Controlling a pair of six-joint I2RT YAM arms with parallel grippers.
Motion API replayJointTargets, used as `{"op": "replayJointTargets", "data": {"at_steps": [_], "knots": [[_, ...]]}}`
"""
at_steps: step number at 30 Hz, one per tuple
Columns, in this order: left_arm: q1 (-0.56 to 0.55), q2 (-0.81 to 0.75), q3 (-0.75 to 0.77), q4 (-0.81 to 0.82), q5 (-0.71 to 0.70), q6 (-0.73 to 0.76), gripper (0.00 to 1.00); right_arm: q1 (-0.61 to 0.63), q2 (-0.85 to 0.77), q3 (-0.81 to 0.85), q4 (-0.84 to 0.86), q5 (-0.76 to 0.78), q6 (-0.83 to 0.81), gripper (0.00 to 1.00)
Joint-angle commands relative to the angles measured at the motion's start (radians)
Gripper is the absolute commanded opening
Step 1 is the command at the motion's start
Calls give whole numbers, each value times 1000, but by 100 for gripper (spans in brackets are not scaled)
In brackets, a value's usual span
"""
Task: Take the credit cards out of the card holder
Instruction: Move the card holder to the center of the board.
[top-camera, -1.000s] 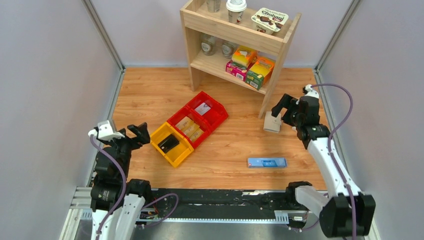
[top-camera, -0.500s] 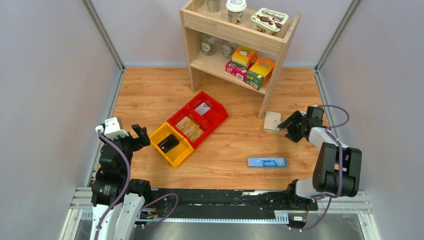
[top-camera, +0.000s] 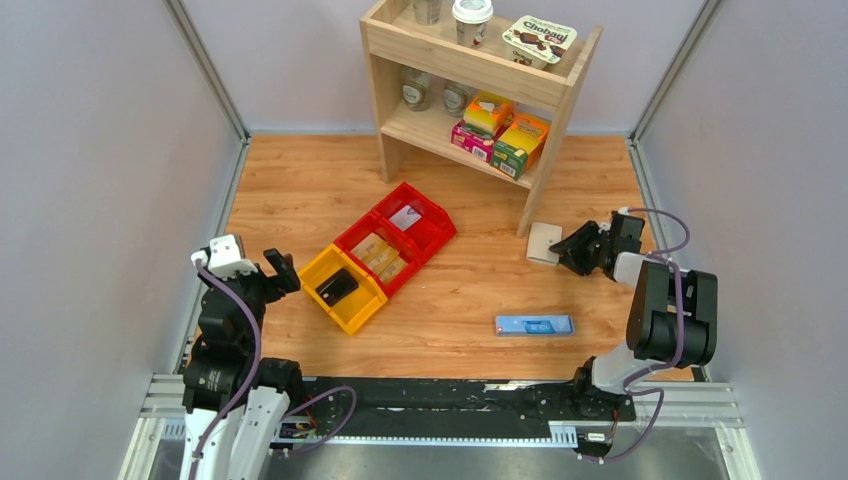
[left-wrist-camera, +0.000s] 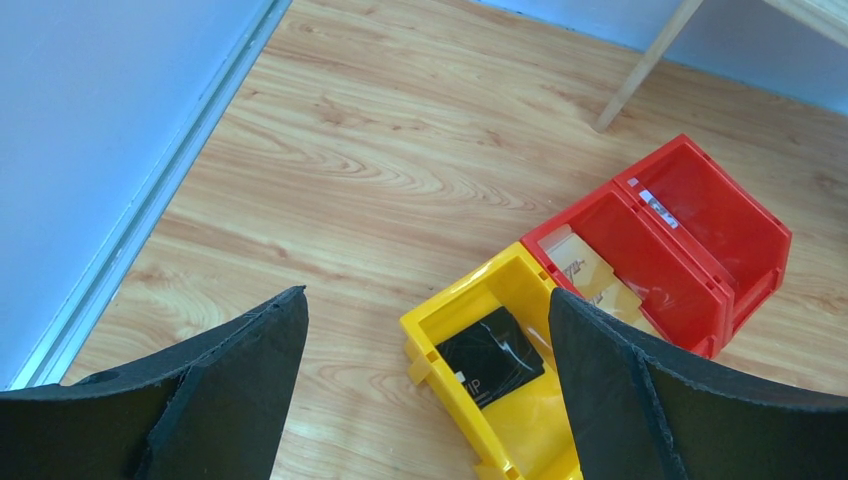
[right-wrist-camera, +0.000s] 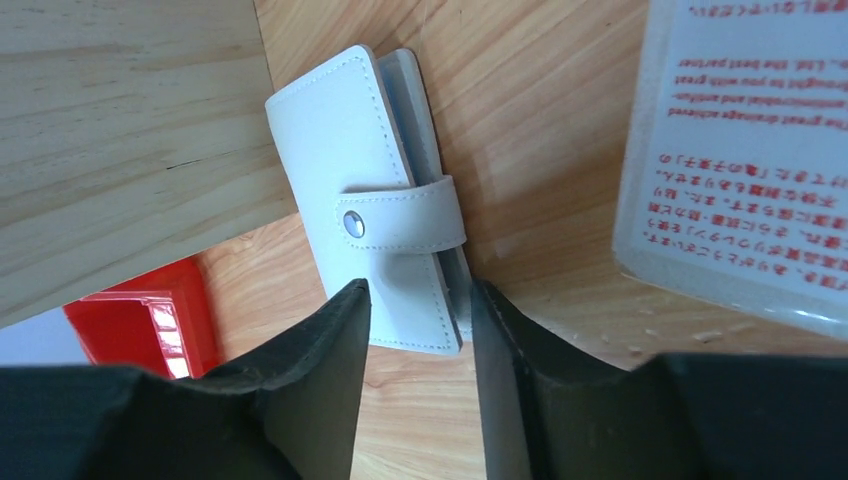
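Note:
The cream card holder (top-camera: 545, 243) lies flat on the wood floor by the shelf's leg. Its snap strap is fastened and pale blue lining shows along one edge (right-wrist-camera: 380, 200). No credit cards show in it. My right gripper (top-camera: 565, 247) is low at its right end. The jaws are half narrowed (right-wrist-camera: 418, 300), the holder's near corner just ahead of the fingertips (right-wrist-camera: 355, 300), floor visible between them. My left gripper (top-camera: 280, 268) hangs wide open (left-wrist-camera: 425, 340) left of the yellow bin (left-wrist-camera: 460, 295), holding nothing.
A black card (top-camera: 337, 286) lies in the yellow bin (top-camera: 365, 312); the nearer of two red bins (top-camera: 430, 232) beside it holds tan packets. A long blue box (top-camera: 534, 325) lies near the front. The wooden shelf (top-camera: 470, 60) with groceries stands at the back, its leg (right-wrist-camera: 120, 130) against the holder.
The right arm has dropped from above the card holder to floor level at its right end, and its jaws have narrowed. The left arm shifted slightly and stays open.

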Motion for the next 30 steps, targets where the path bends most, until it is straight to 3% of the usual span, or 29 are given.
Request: {"op": "replayJointTargets", "data": {"at_steps": [1, 10, 30], "knots": [[1, -2, 21, -4, -19, 24, 97, -8, 20, -13, 114, -77, 14, 41], [0, -1, 18, -5, -35, 24, 96, -15, 5, -30, 163, -123, 45, 22], [0, 42, 21, -8, -17, 22, 97, -15, 106, -76, 350, -191, 143, 22]]}}
